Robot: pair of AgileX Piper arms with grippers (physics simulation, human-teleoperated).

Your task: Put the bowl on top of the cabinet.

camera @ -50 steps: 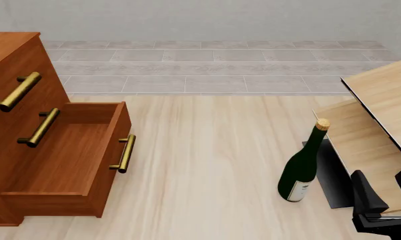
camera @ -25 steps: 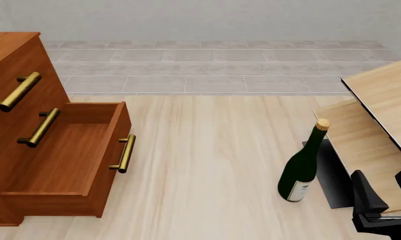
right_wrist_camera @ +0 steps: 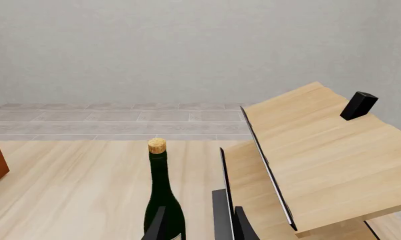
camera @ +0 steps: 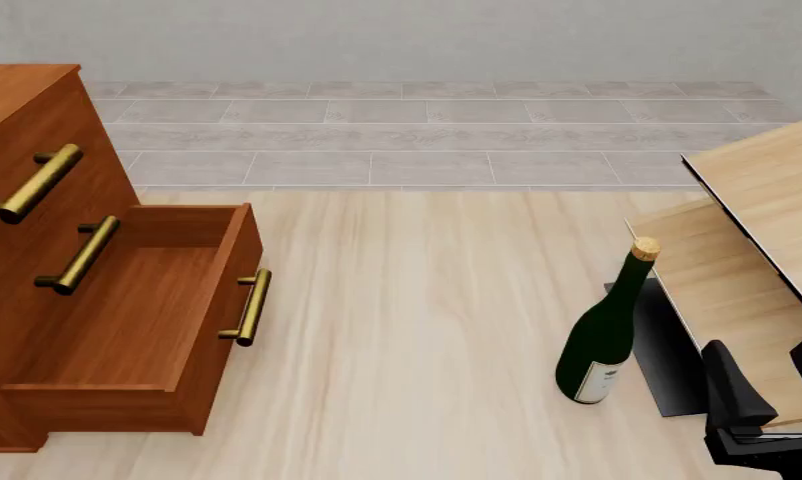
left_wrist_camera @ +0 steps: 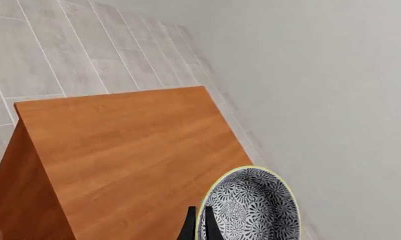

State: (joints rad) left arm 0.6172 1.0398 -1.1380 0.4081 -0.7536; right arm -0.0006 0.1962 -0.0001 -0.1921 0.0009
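In the left wrist view the bowl, dark patterned inside with a pale rim, hangs over the right edge of the cabinet top. My left gripper is shut on the bowl's rim, one thin finger on each side. The front view shows neither the bowl nor the left gripper. There the reddish-brown cabinet with brass bar handles stands at the left. My right gripper rests open at the bottom right with nothing between its fingers. The right wrist view also shows the right gripper open.
The cabinet's lowest drawer stands pulled open. A green wine bottle stands upright just left of the right gripper. Pale light-wood furniture fills the right side, close to that gripper.
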